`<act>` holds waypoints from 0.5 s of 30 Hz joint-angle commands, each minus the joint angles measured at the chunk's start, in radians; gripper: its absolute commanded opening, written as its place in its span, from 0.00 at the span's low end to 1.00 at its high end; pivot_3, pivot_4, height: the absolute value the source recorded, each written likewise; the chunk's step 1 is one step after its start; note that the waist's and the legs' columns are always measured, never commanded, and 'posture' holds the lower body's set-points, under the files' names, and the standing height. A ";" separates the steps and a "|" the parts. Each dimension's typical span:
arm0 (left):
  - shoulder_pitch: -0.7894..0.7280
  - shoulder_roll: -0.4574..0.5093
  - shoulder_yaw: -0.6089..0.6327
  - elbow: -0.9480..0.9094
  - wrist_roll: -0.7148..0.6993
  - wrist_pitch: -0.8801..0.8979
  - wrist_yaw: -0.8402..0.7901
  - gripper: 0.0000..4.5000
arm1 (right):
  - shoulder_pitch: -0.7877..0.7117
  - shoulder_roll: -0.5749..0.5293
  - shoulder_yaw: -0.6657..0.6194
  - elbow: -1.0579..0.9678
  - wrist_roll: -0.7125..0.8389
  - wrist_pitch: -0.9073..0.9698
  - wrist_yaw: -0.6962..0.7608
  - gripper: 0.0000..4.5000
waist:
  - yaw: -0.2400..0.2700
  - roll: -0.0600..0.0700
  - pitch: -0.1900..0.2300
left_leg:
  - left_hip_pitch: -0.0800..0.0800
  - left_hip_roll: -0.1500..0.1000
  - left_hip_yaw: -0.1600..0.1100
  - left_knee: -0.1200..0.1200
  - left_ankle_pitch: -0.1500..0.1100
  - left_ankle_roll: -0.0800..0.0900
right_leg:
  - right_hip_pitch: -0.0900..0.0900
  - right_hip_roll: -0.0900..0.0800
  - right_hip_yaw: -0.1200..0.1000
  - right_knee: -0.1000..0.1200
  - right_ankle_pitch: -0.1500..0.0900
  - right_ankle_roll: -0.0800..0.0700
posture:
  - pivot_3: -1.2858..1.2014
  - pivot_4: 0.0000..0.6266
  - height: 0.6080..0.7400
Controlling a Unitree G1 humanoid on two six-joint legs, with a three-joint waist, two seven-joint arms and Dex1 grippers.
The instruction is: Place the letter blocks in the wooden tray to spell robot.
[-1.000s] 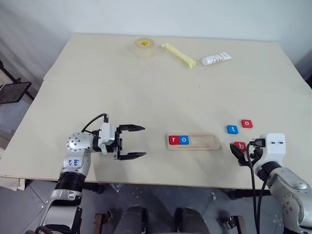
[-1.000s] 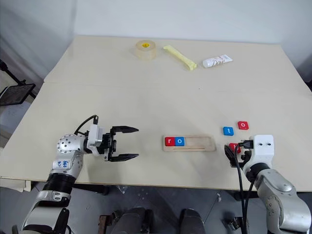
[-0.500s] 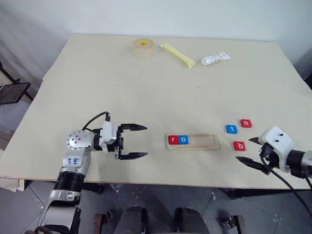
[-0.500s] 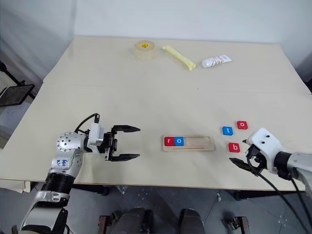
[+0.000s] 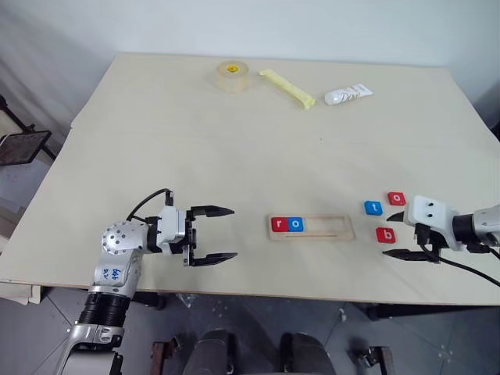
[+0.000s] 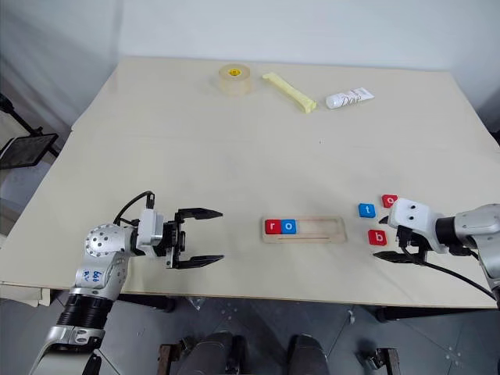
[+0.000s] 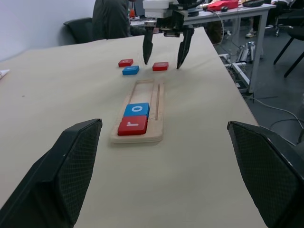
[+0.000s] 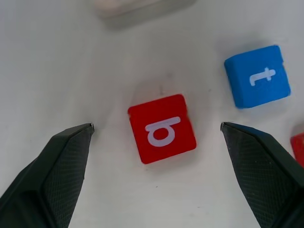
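We find the tray (image 5: 311, 227) lying near the front edge of the worktop (image 5: 258, 148), with the red "r" (image 5: 279, 224) and the blue "o" (image 5: 295, 224) seated side by side at its left end. The remaining three places in the groove are unfilled.

Three blocks lie loose on the worktop to the right of the tray: the blue "t" (image 5: 373, 208), a red "o" (image 5: 396, 198) just behind it, and the red "b" (image 8: 162, 128) nearest the front edge.

We judge the step in hand to be the pickup of the "b", the third letter of the word. The right gripper (image 5: 400, 234) sits just to the right of that block, its jaws wide open and empty. In the right wrist view the "b" lies flat between the two fingers (image 8: 52, 171), apart from both.

The next move, as we judge it, calls for the following:
1. Lower the right gripper until the fingers straddle the "b".
2. Close on two opposite edges, keeping clear of the "t" close by.
3. Carry the block to the tray and seat it touching the blue "o", with the letter upright.

The left gripper (image 5: 212, 233) hovers left of the tray, jaws open and empty, pointing toward it.
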 commanded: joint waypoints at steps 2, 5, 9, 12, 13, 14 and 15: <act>0.025 0.009 0.013 -0.064 -0.026 0.001 0.020 1.00 | -0.033 0.017 0.023 0.042 -0.026 -0.024 0.041 0.91 | -0.001 0.000 0.000 | 0.000 0.000 0.000 0.000 0.000 0.000 | 0.000 0.000 0.000 0.000 0.000 0.000 | 0.52 0.24 1.00; 0.030 0.011 0.013 -0.071 -0.030 0.001 0.026 1.00 | -0.036 0.024 0.027 0.050 -0.030 -0.027 0.051 0.72 | -0.002 0.000 0.000 | 0.000 0.000 0.000 0.000 0.000 0.000 | 0.000 0.000 0.000 0.000 0.000 0.000 | 0.52 0.24 1.00; 0.022 0.009 0.015 -0.067 -0.039 0.003 0.028 1.00 | -0.044 0.031 0.022 0.058 -0.035 -0.026 0.049 0.41 | -0.002 0.000 0.000 | 0.000 0.001 0.000 0.002 0.000 0.000 | 0.002 0.000 0.000 0.000 0.000 0.000 | 0.52 0.24 1.00; 0.010 0.009 0.018 -0.059 -0.044 0.007 0.030 1.00 | -0.049 0.034 0.017 0.061 -0.036 -0.021 0.045 0.33 | -0.002 0.000 0.000 | 0.000 0.001 0.000 0.005 0.000 0.000 | 0.003 0.000 0.000 0.000 0.000 0.000 | 0.52 0.24 1.00; 0.006 0.008 0.018 -0.056 -0.045 0.008 0.030 1.00 | -0.051 0.035 0.015 0.061 -0.036 -0.019 0.042 0.33 | -0.002 0.000 0.000 | 0.000 0.001 0.000 0.005 0.000 0.000 | 0.003 0.001 0.000 0.000 0.000 0.000 | 0.52 0.24 1.00; 0.003 0.008 0.018 -0.053 -0.045 0.008 0.030 1.00 | -0.052 0.036 0.013 0.062 -0.036 -0.017 0.040 0.33 | -0.002 0.000 0.000 | 0.000 0.002 0.000 0.006 0.000 0.000 | 0.003 0.001 0.000 0.000 0.000 0.000 | 0.52 0.24 1.00; 0.001 0.007 0.018 -0.050 -0.045 0.008 0.030 1.00 | -0.051 0.036 0.011 0.060 -0.034 -0.015 0.040 0.33 | -0.002 0.000 0.000 | 0.000 0.002 0.000 0.006 0.000 0.000 | 0.004 0.001 0.000 0.000 0.000 0.000 | 0.52 0.24 1.00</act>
